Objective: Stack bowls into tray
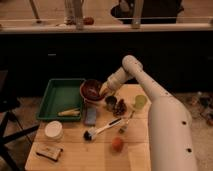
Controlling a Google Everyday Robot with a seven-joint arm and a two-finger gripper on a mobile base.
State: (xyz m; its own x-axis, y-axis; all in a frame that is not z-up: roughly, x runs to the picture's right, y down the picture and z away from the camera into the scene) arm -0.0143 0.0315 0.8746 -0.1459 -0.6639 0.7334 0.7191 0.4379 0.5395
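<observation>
A dark reddish-brown glossy bowl [92, 90] hangs tilted at the right rim of the green tray [54, 100], over the table's back edge. My gripper [104, 90] is at the bowl's right rim and is shut on it, with the white arm reaching in from the right. Inside the tray lies a pale yellow object [68, 112] near the front rim. I see only one bowl.
A blue-grey flat rectangle [90, 116] lies in front of the bowl. Two small dark objects [111, 103] and a yellow-green cup [140, 101] stand to the right. A brush [102, 129], an orange ball [117, 144], a white round container [53, 130] and a small box [50, 151] lie nearer the front.
</observation>
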